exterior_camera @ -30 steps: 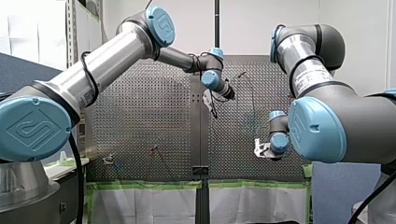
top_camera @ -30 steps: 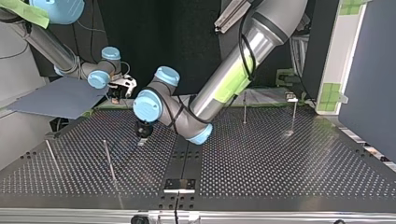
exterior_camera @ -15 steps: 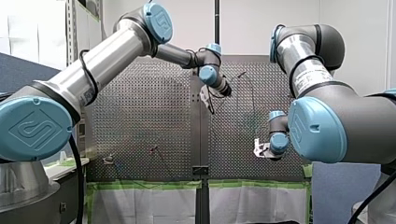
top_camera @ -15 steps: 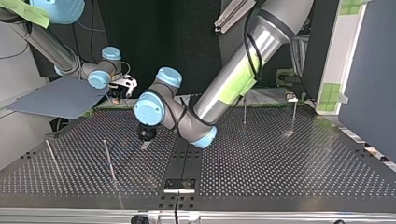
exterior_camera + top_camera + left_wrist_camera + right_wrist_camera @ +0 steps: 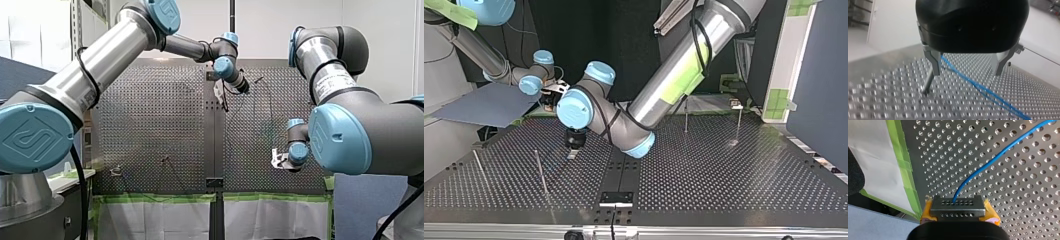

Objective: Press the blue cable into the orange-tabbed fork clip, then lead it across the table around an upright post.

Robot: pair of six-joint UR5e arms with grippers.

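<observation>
Left wrist view: left tool [image 5: 967,67] is wide, its metal fingers [image 5: 935,63] well apart and gripping nothing. The blue cable [image 5: 965,78] passes through the gap close to one finger, then runs low over the perforated bench [image 5: 893,105] and out ahead of the tool. Further out a fainter blue line lies alongside it. I cannot tell whether that is a second run or a reflection.

An upright post [image 5: 928,81] stands in the bench ahead of that same finger, on the side away from the cable. Its top is hidden behind the finger. Where both show, cable and post look apart.

Right wrist view: right tool [image 5: 958,207] is clamped on the cable. The cable comes out between the perforated metal faces, with yellow pads [image 5: 991,213] at either side, and curves away over the bench. Green tape [image 5: 904,165] lines the bench border beside this tool.

Top view: my left arm reaches past the middle into the view's left half, its tool pointing down just above the bench, near a thin post. The right tool sits at the far edge of the bench, at the view's left, well apart from the left one.
</observation>
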